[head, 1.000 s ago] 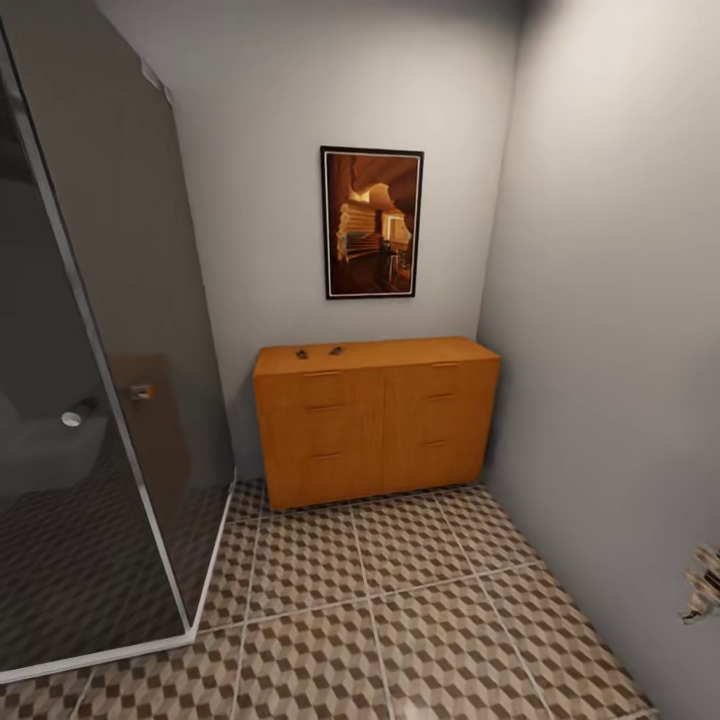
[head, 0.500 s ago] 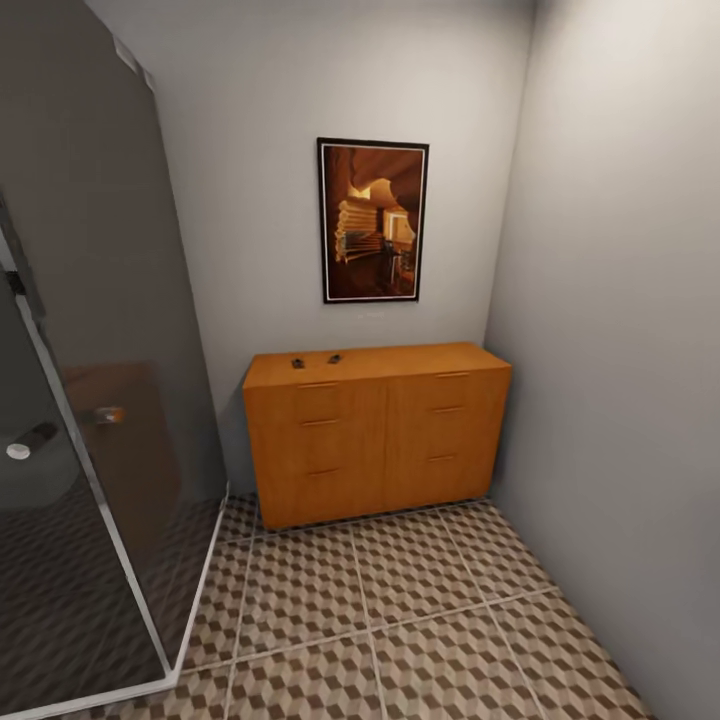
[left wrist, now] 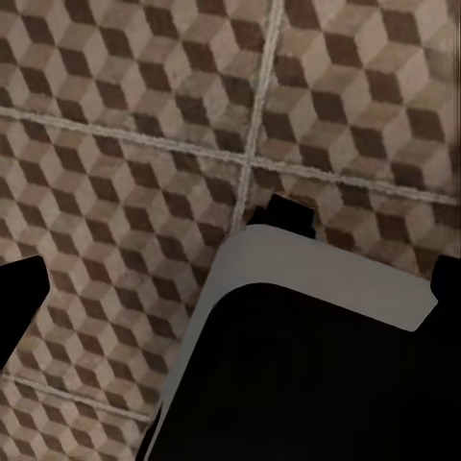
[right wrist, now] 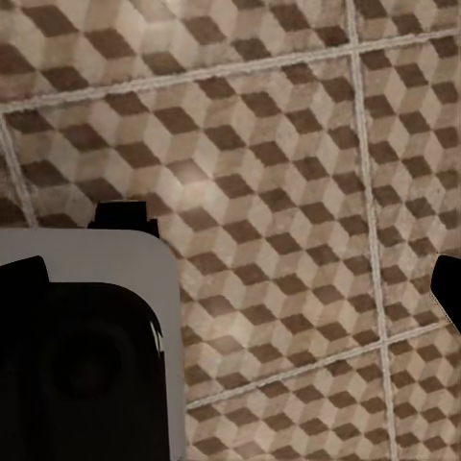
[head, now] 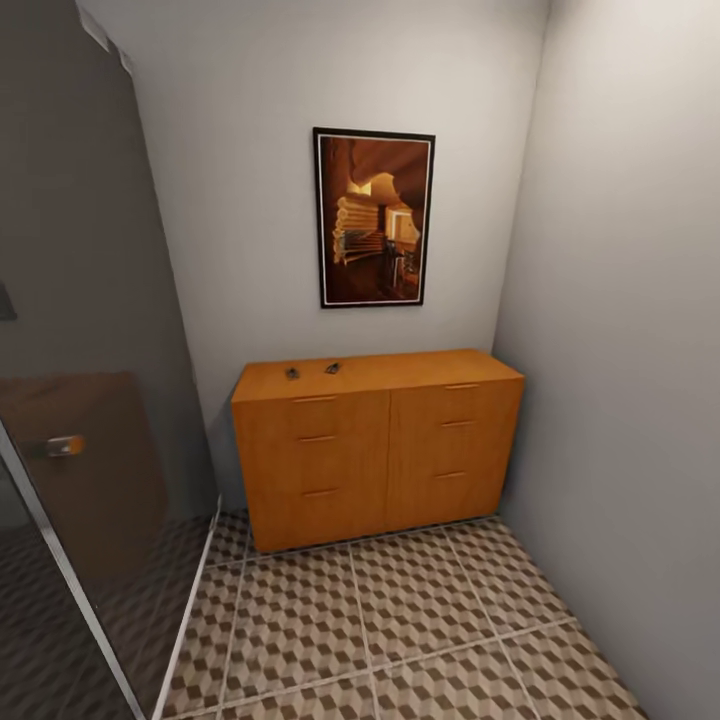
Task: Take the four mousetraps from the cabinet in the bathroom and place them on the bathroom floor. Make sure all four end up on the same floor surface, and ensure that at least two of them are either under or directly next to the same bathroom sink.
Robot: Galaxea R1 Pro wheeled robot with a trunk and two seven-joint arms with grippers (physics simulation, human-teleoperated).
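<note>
Grey walls close a narrow bathroom corner around us. Our left gripper (left wrist: pixel 230 279) and right gripper (right wrist: pixel 235 274) show dark fingertips (left wrist: pixel 19 298) at opposite edges of each wrist view, spread wide, holding nothing; both arms point down at the bathroom floor (head: pixel 420 620) beside a grey-and-black part of our body. One cabinet (head: pixel 380 450) stands against the far wall, drawers closed. We count two mousetraps (head: pixel 292 373) on its top near the left end, the second (head: pixel 332 368) just beside the first. One framed picture (head: pixel 373 217) hangs above. One dark glass shower panel (head: pixel 90 400) stands at the left.
</note>
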